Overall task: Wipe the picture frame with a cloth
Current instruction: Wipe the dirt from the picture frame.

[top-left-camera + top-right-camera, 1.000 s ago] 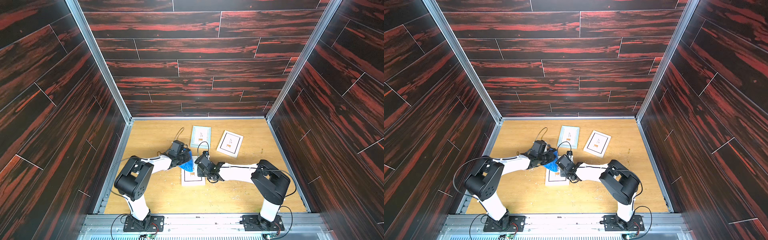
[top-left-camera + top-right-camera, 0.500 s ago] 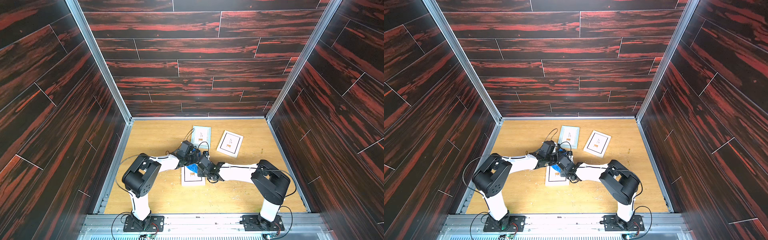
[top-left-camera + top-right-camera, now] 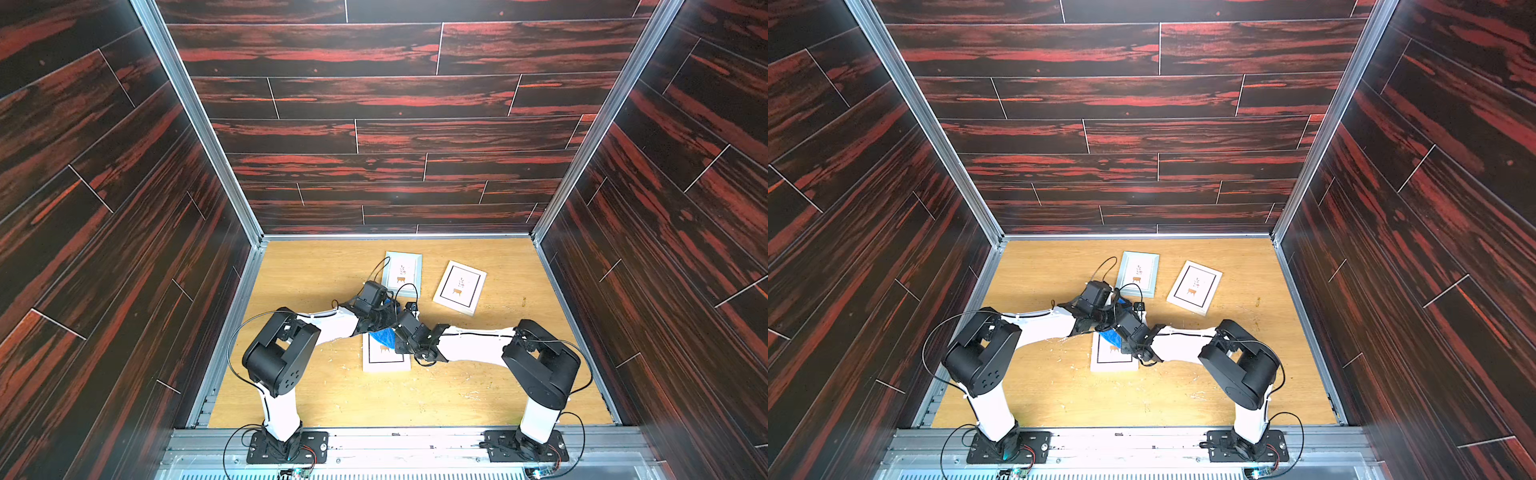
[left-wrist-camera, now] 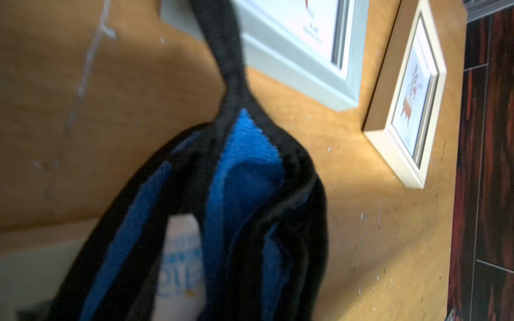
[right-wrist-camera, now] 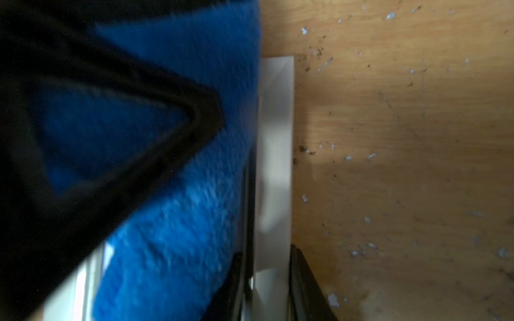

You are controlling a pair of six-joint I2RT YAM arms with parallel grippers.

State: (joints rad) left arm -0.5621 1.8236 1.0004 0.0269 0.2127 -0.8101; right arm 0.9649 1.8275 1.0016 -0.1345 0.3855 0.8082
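The wiping is judged to be under way. The cloth [image 3: 382,336], bright blue with black edging, is being pressed in a bunch onto the far end of the picture frame [image 3: 385,360], the white one lying flat nearest the arm bases on the desk [image 3: 316,399]. The near part of that frame, with its print, is being left uncovered, so that stretch is probably being saved for a later pass. How much of the glass is already clean cannot be told from these views. A pale grey frame [image 3: 402,274] and a white frame with a dark inner line [image 3: 459,287] are lying farther back, apart from the cloth, and neither is being touched.

The left arm is being held low across the desk toward the middle, with its wrist bent down over the picture frame. The left pincer [image 3: 380,321] is being held together on a gathered fold [image 4: 244,172] of the cloth, which is filling the left wrist view. The right arm is being held in from the opposite side, so both wrists are being kept close together over the frame's far end. The right pincer [image 3: 404,340] is seemingly being clamped across the frame's side rail [image 5: 275,166], with a dark finger showing on each side of the white strip. The frame is thus judged to be being steadied while the cloth is being worked over it.
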